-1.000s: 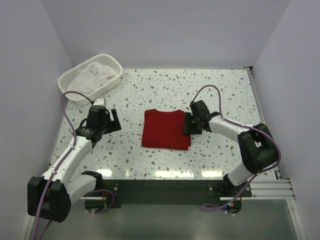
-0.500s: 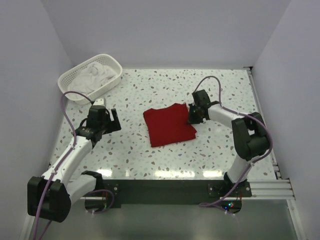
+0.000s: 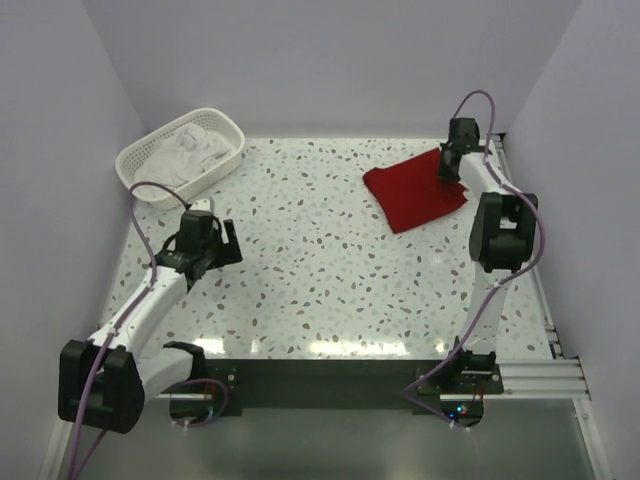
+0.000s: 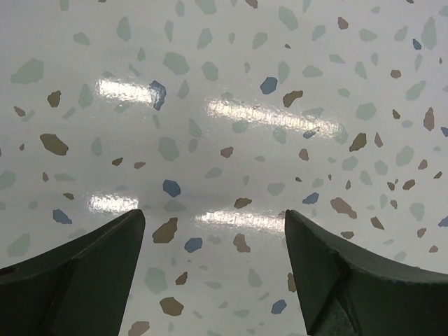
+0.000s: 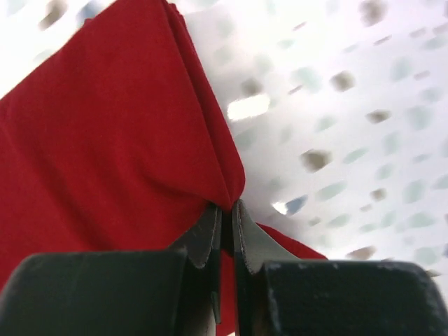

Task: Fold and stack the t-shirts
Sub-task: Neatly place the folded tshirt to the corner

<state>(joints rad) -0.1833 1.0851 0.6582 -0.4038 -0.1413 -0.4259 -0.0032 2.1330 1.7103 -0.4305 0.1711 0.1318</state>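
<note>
**One shirt folded, the white ones not yet begun**

The red t-shirt (image 3: 413, 196) is folded down to a compact, roughly four-sided packet and lies at the far right of the table (image 3: 320, 270), turned askew to the table's edges. The right gripper (image 3: 447, 166) is clenched on its right edge. In the right wrist view the two fingers are pinched tight together, with a ridge of red cloth drawn up between them (image 5: 225, 210). Whether the packet rests fully on the surface or is partly lifted, the pictures do not settle. I judge this shirt's folding done and its placing in hand — this spot would serve as the base of the stack.

What is left is most of the job. The white t-shirts (image 3: 194, 148) lie bunched in the basket (image 3: 238, 140) at the far left corner, unfolded and well apart from the red one. How many there are cannot be told.

The left gripper (image 3: 213, 243) is released, jaws spread wide and holding nothing. The left wrist view shows only speckled surface between its fingers (image 4: 112, 245). It hangs over the left side of the table, near the basket, so it looks best placed to fetch the next shirt.

As for hindrances, the right arm is stretched far along the right edge close to the wall, with its cable looping above — little room there to shift. Each white shirt must also cross the table to reach the stack.
</note>
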